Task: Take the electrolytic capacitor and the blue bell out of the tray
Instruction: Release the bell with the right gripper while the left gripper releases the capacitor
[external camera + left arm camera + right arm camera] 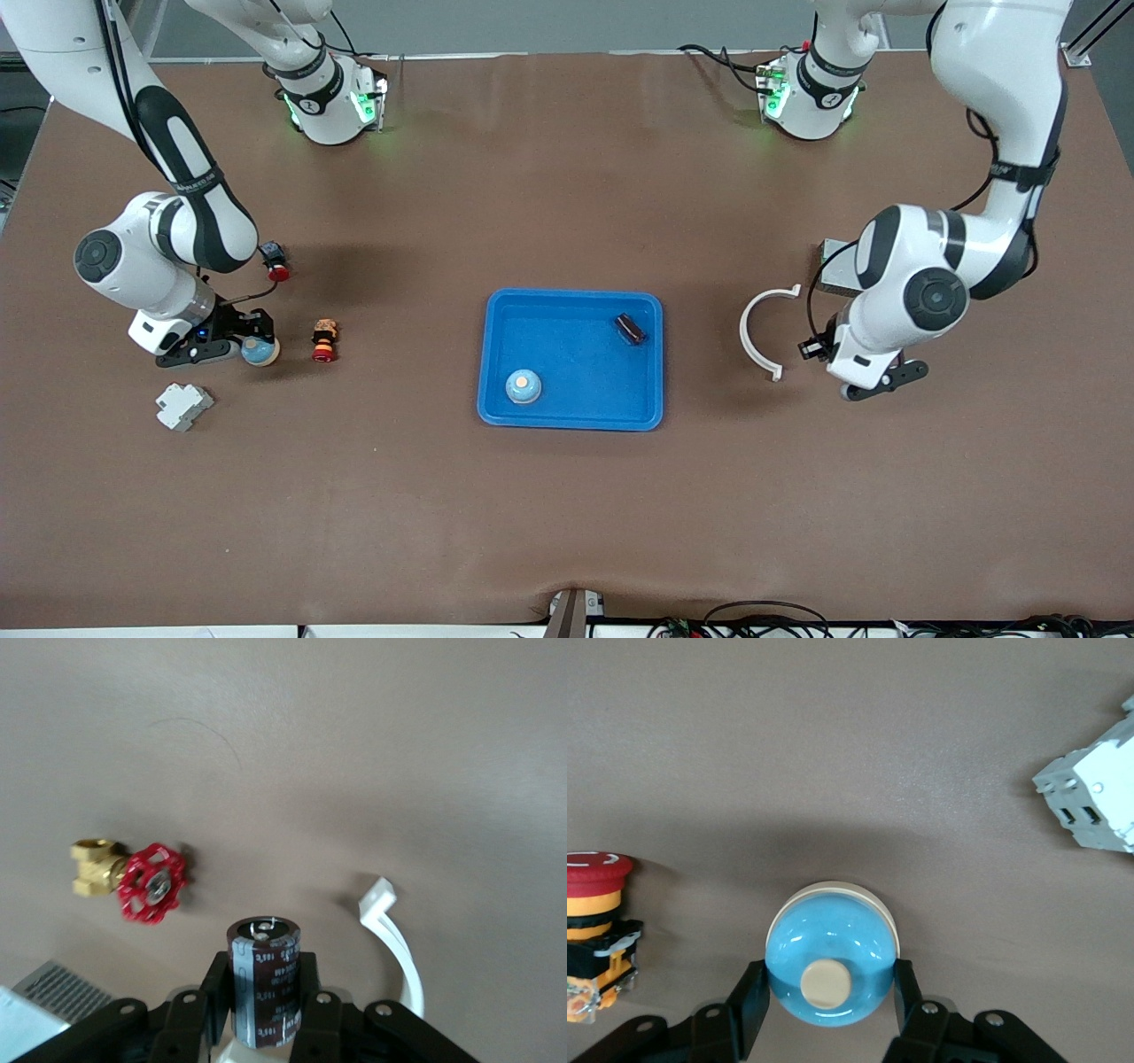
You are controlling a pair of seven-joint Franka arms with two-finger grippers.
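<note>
A dark brown capacitor (264, 979) with a grey stripe stands upright between the fingers of my left gripper (264, 985), which is shut on it. In the front view that left gripper (813, 348) hangs low over the table beside a white curved clip (760, 332). My right gripper (830, 988) is shut on a blue bell (830, 952) with a cream button, close to the table at the right arm's end (260, 351). The blue tray (571, 424) at the table's middle holds another blue bell (524, 386) and another dark capacitor (631, 329).
A red emergency button (325, 341) stands beside the held bell, and a second red button (275, 263) lies farther from the camera. A grey terminal block (183, 406) lies nearer. A red-handled brass valve (151, 883) and a grey box (833, 266) are near the left gripper.
</note>
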